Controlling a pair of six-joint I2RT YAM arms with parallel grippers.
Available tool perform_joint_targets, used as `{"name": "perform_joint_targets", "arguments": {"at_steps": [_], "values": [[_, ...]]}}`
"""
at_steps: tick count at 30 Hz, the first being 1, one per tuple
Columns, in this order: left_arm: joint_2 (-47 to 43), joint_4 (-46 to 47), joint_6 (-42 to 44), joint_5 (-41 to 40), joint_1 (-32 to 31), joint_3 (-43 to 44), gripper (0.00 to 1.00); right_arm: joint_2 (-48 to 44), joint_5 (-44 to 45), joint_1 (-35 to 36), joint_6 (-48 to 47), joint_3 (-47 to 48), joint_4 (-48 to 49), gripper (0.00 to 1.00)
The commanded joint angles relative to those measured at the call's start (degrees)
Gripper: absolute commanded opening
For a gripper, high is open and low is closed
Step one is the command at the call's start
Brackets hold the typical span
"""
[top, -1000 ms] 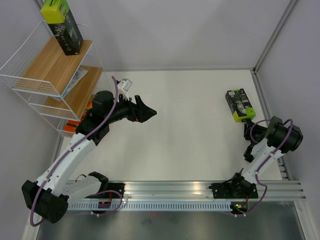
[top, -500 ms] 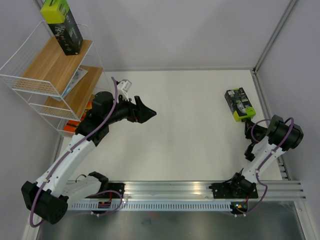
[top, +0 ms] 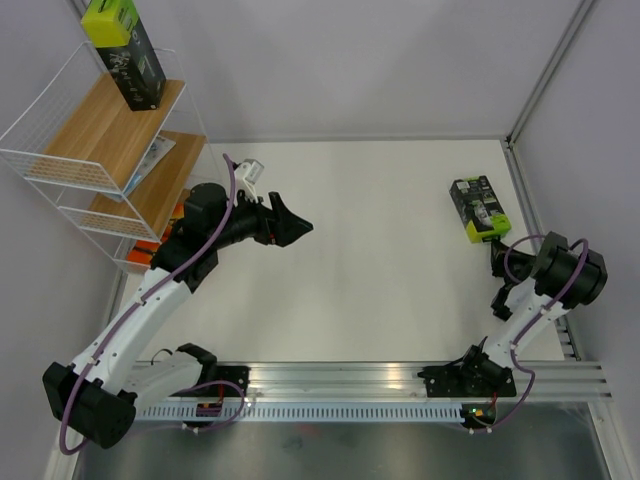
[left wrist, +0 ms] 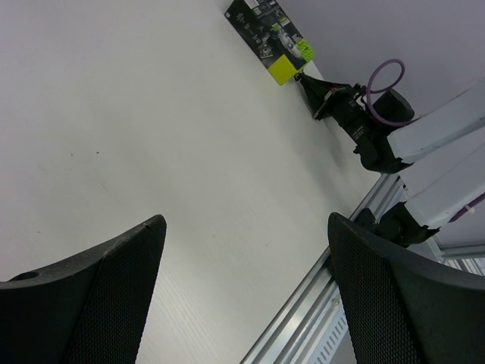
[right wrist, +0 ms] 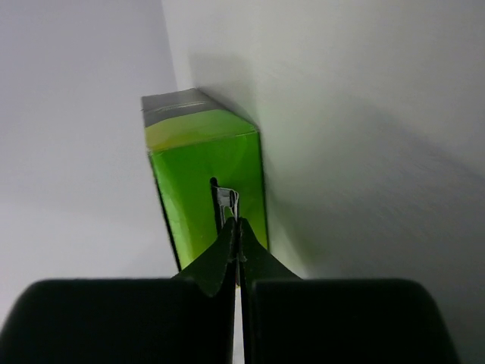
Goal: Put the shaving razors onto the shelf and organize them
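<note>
A black razor box with a lime-green top (top: 478, 208) lies flat on the table at the far right; it also shows in the left wrist view (left wrist: 271, 39). My right gripper (top: 497, 256) is shut on the thin hang tab at the box's lime-green end (right wrist: 204, 171); the tips show in the right wrist view (right wrist: 238, 224). My left gripper (top: 291, 225) is open and empty above the table's left-middle (left wrist: 246, 227). The shelf (top: 60, 165) stands far left. A second black box (top: 125, 50) stands on its top board, a flat white-blue pack (top: 155, 156) lies on the middle board, and orange boxes (top: 150, 246) show partly on the lowest.
Grey walls close the table at the back and right, with a metal post (top: 545, 70) at the back-right corner. An aluminium rail (top: 350, 385) runs along the near edge with both arm bases. The box lies close to the right wall.
The black box on the table has shifted slightly left and away. My right wrist has moved a little. The left arm has not moved.
</note>
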Motion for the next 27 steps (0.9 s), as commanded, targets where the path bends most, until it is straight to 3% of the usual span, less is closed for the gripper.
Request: {"name": "perform_joint_targets", "arguments": {"at_steps": [1,4,5,6,10,15,19,27], "values": [[-0.9,1.5,0.3,0.2,-0.2,-0.4,0.91,-8.8,-2.4,-0.1,-5.5,0.5,7.6,0.01],[-0.5,0.7,0.5,-0.7,-0.2,-0.4,0.91,-21.7,-3.3,-0.1,-15.9,3.2,-14.4,0.01],[-0.5,0.6,0.9,-0.8,-0.2,-0.4,0.91,-29.2,-1.8,0.0,-19.0,4.7,-29.9,0.01],[-0.6,0.4,0.9,-0.8,-0.2,-0.4,0.91,-32.5,-0.7,0.0,-25.6,8.2,-37.8,0.01],[-1.1,-0.1,1.3,-0.7,-0.3,-0.4,0.91,-42.0,2.4,0.0,-34.7,17.7,-70.3,0.01],[-0.9,-0.7,1.4,1.3,-0.3,-0.3,0.91,-41.8,-1.0,0.8,-35.0,22.0,-78.6,0.01],[-0.6,0.5,6.4,3.2,-3.0,-3.4,0.89,-43.6,0.7,2.3,-40.9,29.2,-92.1,0.01],[8.3,11.7,12.6,-9.1,-20.5,-4.9,0.89,-46.2,2.0,8.1,-43.2,44.7,-104.9,0.01]]}}
